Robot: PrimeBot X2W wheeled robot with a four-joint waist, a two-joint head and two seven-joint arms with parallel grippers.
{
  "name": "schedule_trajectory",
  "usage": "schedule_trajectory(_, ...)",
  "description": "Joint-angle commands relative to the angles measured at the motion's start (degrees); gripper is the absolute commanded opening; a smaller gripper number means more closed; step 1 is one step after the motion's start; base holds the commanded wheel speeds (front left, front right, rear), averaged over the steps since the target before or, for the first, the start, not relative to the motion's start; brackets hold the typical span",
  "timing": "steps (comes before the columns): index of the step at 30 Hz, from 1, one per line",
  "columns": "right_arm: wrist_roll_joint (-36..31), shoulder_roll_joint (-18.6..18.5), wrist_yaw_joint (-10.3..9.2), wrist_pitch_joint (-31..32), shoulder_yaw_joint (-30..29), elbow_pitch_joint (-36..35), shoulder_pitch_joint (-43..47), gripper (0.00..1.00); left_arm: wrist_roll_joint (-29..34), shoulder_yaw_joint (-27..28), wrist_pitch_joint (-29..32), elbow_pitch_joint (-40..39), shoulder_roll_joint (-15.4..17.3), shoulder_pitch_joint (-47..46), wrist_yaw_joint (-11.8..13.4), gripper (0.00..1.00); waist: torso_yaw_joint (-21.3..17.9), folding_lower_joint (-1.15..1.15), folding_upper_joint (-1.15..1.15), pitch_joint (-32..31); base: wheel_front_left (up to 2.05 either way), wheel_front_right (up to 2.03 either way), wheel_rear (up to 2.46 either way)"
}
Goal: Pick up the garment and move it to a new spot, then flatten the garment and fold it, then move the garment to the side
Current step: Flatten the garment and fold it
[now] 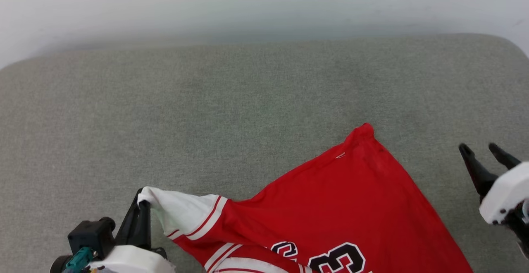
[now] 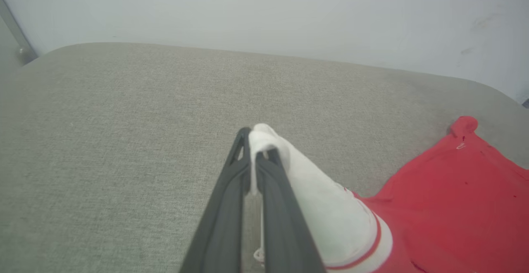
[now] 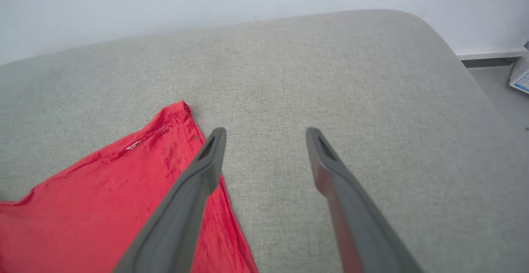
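The garment (image 1: pixel 330 207) is a red jersey with a white sleeve, striped trim and black numbers, spread over the near right of a grey cushion. My left gripper (image 1: pixel 142 196) at the lower left is shut on the tip of the white sleeve (image 2: pixel 289 173), which is pulled out leftward; in the left wrist view the cloth wraps over the fingertips (image 2: pixel 258 140). My right gripper (image 1: pixel 483 151) stands open at the right edge, apart from the cloth. In the right wrist view its spread fingers (image 3: pixel 206 161) hover beside the jersey's red corner (image 3: pixel 173 116), with nothing between them.
The grey upholstered cushion (image 1: pixel 248 111) runs back to a white wall (image 1: pixel 264 4). Its rounded right end (image 3: pixel 446 58) drops to a floor where a white paper item (image 3: pixel 521 76) lies. A metal bar (image 2: pixel 14 33) stands at the far left.
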Motion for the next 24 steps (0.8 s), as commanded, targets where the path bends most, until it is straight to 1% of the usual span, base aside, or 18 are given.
schedule_trajectory(1, 1.39, -0.72, -0.04, 0.92, 2.43, 1.95, -4.15, 1.00, 0.31, -0.33, -0.20, -0.58, -0.24, -1.80, -0.23, 0.00, 1.36, 0.00, 0.00, 2.79, 0.00, 0.00, 0.00)
schedule_trajectory(4, 3.01, -2.14, -0.04, 5.75, 6.65, 4.58, -10.29, 1.00, 0.80, -1.25, -0.61, -0.62, -0.68, -4.02, -0.80, 0.00, 2.80, 0.00, 0.00, 5.31, 0.00, 0.00, 0.00)
schedule_trajectory(7, 4.67, -3.36, -0.04, 14.61, 10.20, 7.01, -15.61, 1.00, 1.08, -2.34, -1.08, -0.38, -1.33, -6.46, -1.52, 0.00, 4.49, 0.00, 0.00, 7.76, 0.00, 0.00, 0.00)
schedule_trajectory(9, 5.35, -3.55, -0.04, 20.28, 12.03, 8.42, -18.86, 1.00, 1.29, -2.95, -1.41, -0.06, -1.69, -7.87, -1.93, 0.00, 5.53, 0.00, 0.00, 9.12, 0.00, 0.00, 0.00)
schedule_trajectory(12, 5.53, -3.78, -0.04, 26.45, 14.09, 10.24, -22.79, 1.00, 1.54, -3.93, -2.12, 0.26, -2.54, -10.25, -2.53, 0.00, 7.10, 0.00, 0.00, 11.64, 0.00, 0.00, 0.00)
schedule_trajectory(14, 5.00, -3.94, -0.04, 28.56, 15.53, 11.40, -24.90, 1.00, 1.67, -4.50, -2.55, 0.65, -3.05, -11.53, -3.01, 0.00, 8.11, 0.00, 0.00, 13.16, 0.00, 0.00, 0.00)
schedule_trajectory(17, 4.76, -3.98, -0.04, 29.70, 17.01, 13.83, -27.05, 1.00, 1.69, -5.29, -3.23, 1.38, -3.58, -13.35, -3.65, 0.00, 9.36, 0.00, 0.00, 15.18, 0.00, 0.00, 0.00)
schedule_trajectory(18, 4.76, -3.98, -0.04, 29.70, 17.01, 13.83, -27.05, 1.00, 1.69, -5.29, -3.23, 1.38, -3.58, -13.35, -3.65, 0.00, 9.36, 0.00, 0.00, 15.18, 0.00, 0.00, 0.00)
schedule_trajectory(20, 5.29, -3.67, -0.03, 30.67, 18.31, 16.12, -27.44, 1.00, 1.64, -5.60, -3.74, 2.07, -3.97, -14.23, -3.98, 0.00, 9.98, 0.00, 0.00, 15.86, 0.00, 0.00, 0.00)
schedule_trajectory(23, 6.83, -2.48, -0.02, 33.79, 20.82, 19.81, -25.90, 1.00, 1.45, -5.86, -4.21, 3.01, -4.43, -14.98, -4.24, 0.00, 10.43, 0.00, 0.00, 16.04, 0.00, 0.00, 0.00)
schedule_trajectory(24, 7.49, -2.06, 0.01, 34.73, 21.33, 20.65, -25.49, 0.62, 1.37, -5.92, -4.29, 3.27, -4.53, -15.25, -4.31, 0.00, 10.48, 0.00, 0.00, 16.00, 0.00, 0.00, 0.00)
